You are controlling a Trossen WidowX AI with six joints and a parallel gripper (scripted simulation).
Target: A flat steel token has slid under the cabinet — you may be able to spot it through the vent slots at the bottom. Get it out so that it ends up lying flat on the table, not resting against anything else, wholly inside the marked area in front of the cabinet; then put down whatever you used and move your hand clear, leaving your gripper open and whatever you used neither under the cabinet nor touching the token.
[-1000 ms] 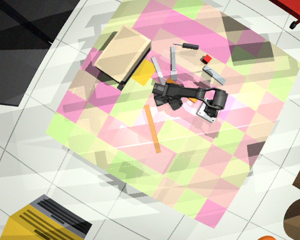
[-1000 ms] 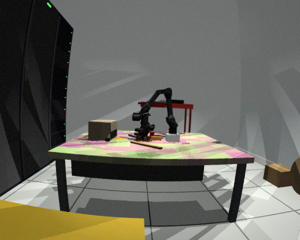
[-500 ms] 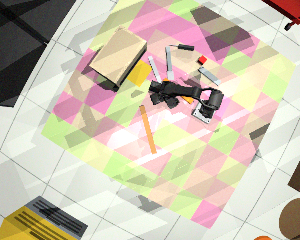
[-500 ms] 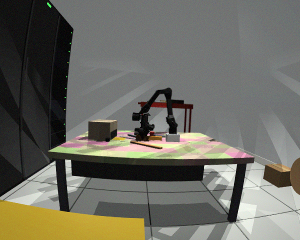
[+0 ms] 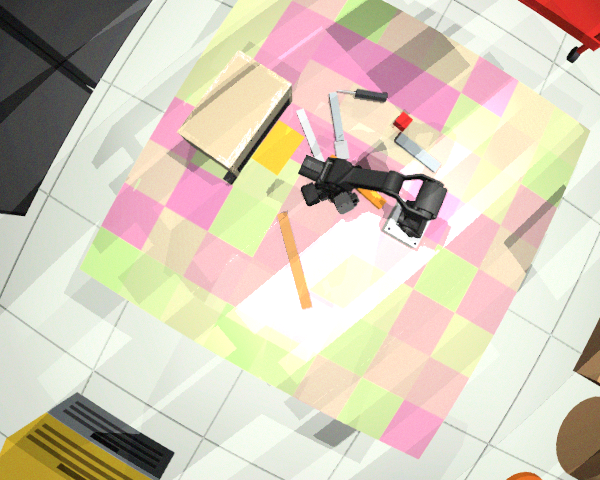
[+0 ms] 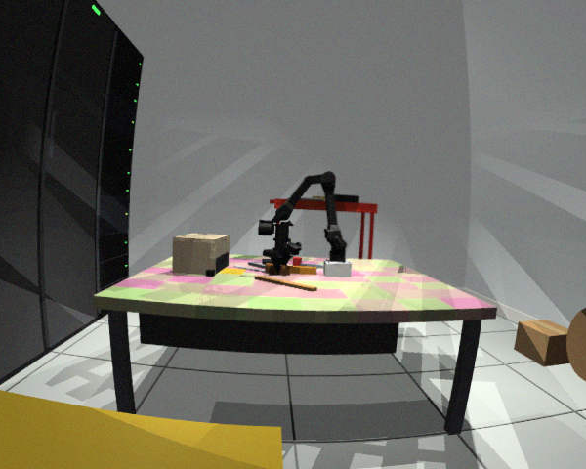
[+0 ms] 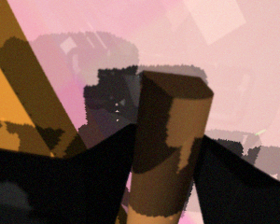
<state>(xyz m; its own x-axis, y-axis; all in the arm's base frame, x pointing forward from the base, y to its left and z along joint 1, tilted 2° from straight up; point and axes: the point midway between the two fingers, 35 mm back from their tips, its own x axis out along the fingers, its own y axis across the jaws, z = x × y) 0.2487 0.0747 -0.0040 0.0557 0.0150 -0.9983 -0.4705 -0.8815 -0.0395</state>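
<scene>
The tan cabinet [image 5: 235,108] [image 6: 196,254] stands at the table's left side. The yellow marked area [image 5: 278,148] [image 6: 232,271] lies before its dark open front. The token is not visible. My gripper [image 7: 163,134] [image 6: 279,269] is low over the table, right of the marked area, shut on an orange-brown bar [image 7: 189,117]. The bar's blunt end stands up between the fingers in the wrist view; its rest is hidden. Another orange piece [image 5: 371,197] [image 7: 2,95] lies beside the gripper, partly under the arm. A long orange stick [image 5: 294,260] [image 6: 285,282] lies apart, nearer the exterior camera.
A pale strip [image 5: 308,133] lies near the marked area's right corner. Beside it is a grey flat tool [image 5: 337,121], with a screwdriver [image 5: 371,95] at its far end. A red cube [image 5: 402,121] and a grey bar [image 5: 417,152] lie farther right.
</scene>
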